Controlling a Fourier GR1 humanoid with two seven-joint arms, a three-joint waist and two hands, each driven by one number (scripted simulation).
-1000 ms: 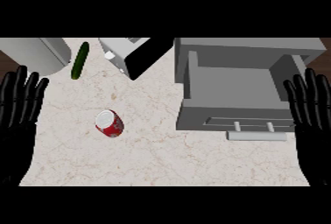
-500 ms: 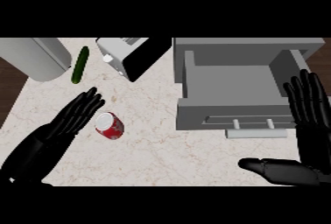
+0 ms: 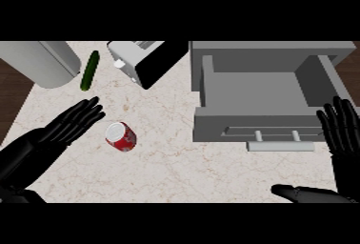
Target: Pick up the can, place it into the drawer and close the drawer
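A: Marbled counter [image 3: 175, 167] is entered first as the bearing surface. Grey drawer [image 3: 264, 100], pulled open, is recorded well to the right of the can, its handle [image 3: 280, 137] on the near front.

B: And the hands?

A: Left hand [image 3: 67, 126] is listed just left of the can, fingers straight and slightly spread, tips near the can's upper end, not touching. Right hand [image 3: 342, 128] is noted far right of the can, beyond the drawer front, fingers straight and upright.

B: The can itself?

A: Red can [image 3: 121, 136], white-marked, is found lying on its side, long axis running near-to-far with a slight tilt. The left hand is judged much the nearer; a grasp across the short axis is called for.
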